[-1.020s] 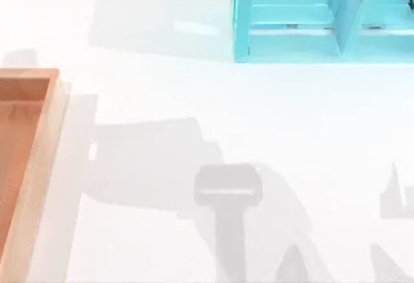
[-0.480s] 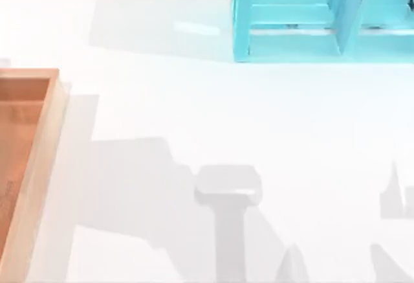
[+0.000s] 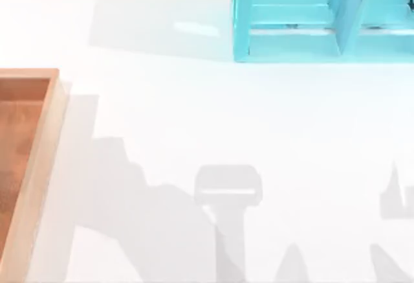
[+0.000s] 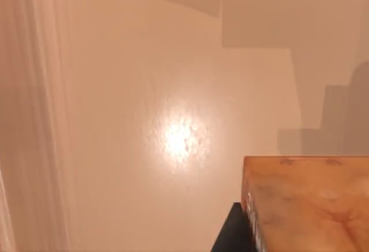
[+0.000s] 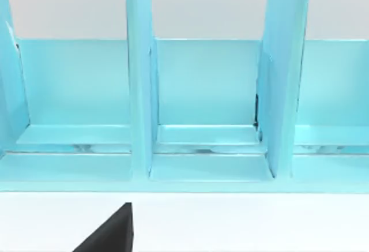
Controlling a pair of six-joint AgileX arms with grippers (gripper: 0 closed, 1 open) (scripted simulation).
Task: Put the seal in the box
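The seal [image 4: 305, 200], a glossy mottled orange-brown block, sits close to the left wrist camera. My left gripper [image 4: 291, 234] holds it, with one dark finger [image 4: 230, 234] against its side. Behind the seal lies the orange-brown floor [image 4: 173, 90] of the box, with a bright glare spot on it. In the top view the box [image 3: 45, 140] lies at the table's left edge, with tan walls. One dark finger [image 5: 109, 234] of my right gripper shows in the right wrist view, facing the turquoise shelf.
A turquoise shelf [image 3: 291, 37] with upright dividers [image 5: 138, 90] stands at the back right of the white table [image 3: 194, 114]. Grey arm shadows fall across the table's front half.
The large arm shadow on the table has slid left and toward the front edge. The box and shelf have not moved.
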